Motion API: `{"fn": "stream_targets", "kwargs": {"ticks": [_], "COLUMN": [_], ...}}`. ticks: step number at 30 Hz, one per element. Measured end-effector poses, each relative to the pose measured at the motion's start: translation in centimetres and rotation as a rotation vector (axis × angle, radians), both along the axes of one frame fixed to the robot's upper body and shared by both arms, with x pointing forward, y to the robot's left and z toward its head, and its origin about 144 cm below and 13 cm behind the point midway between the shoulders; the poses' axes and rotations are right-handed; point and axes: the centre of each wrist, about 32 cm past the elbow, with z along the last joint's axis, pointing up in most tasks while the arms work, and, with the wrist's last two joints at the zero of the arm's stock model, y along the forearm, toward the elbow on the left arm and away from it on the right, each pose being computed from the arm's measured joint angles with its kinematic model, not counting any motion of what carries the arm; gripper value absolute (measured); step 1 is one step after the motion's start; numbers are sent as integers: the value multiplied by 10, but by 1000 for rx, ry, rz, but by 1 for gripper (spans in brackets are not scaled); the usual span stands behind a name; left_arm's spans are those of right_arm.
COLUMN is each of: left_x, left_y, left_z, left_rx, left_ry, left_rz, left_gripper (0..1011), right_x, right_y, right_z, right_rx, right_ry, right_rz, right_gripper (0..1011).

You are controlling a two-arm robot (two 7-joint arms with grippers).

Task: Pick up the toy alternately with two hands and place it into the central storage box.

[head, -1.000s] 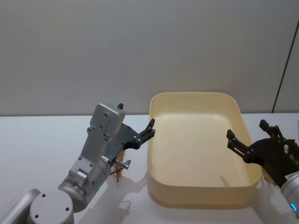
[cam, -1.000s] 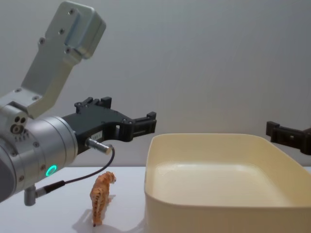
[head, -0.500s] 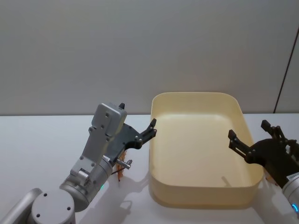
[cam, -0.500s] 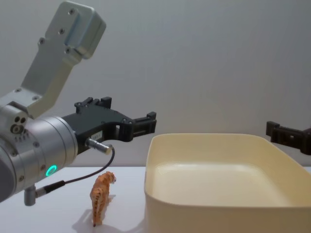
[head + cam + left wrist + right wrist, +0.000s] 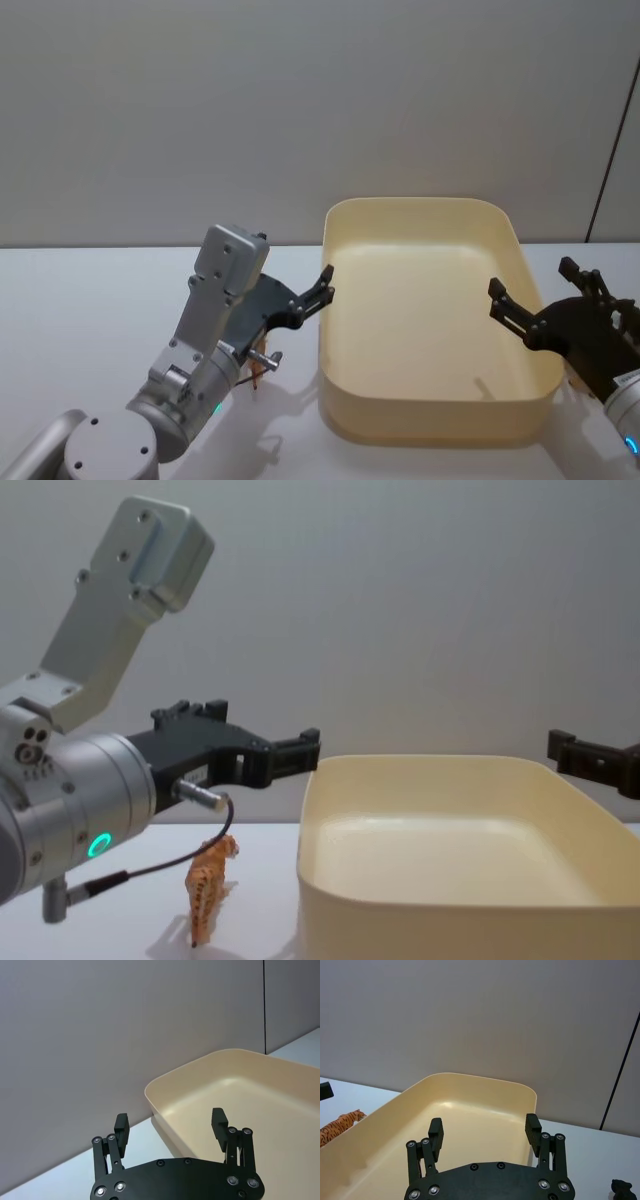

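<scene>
Tiger figurine [image 5: 208, 885], orange with dark stripes, stands upright on the white table [image 5: 80, 320] at the near left, just beside the near left corner of the central storage box [image 5: 430, 418] and outside it. Above the figurine hangs the left gripper [image 5: 170, 1122] on its silver-grey arm, whose green ring light [image 5: 97, 845] glows; its fingers are spread wide, released, and point right toward the box's left rim without touching the toy. Across the cream tub, the right gripper [image 5: 484, 1127] hovers at the right rim, likewise released, fingers wide apart. A small black figure [image 5: 621, 1189] lies on the table right of the box. Farther back rises a plain grey wall [image 5: 250, 100].
</scene>
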Motion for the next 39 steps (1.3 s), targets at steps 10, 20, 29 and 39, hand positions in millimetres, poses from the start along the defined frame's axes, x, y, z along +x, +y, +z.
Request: {"fn": "stream_targets", "kwargs": {"ticks": [10, 20, 29, 39], "left_x": [-13, -16, -11, -3], "left_y": [-2, -4, -4, -1], "left_z": [0, 1, 0, -6], "left_rx": [-14, -14, -11, -2], "left_ry": [117, 200, 256, 316], "left_rz": [38, 93, 133, 174], "left_gripper": [1001, 1001, 1001, 1002], "right_x": [0, 0, 0, 0], "right_y": [0, 0, 0, 0], "right_z": [0, 0, 0, 0], "right_rx": [0, 0, 0, 0], "right_ry": [0, 0, 0, 0], "right_rz": [0, 0, 0, 0], "right_gripper": [1001, 1001, 1001, 1001]}}
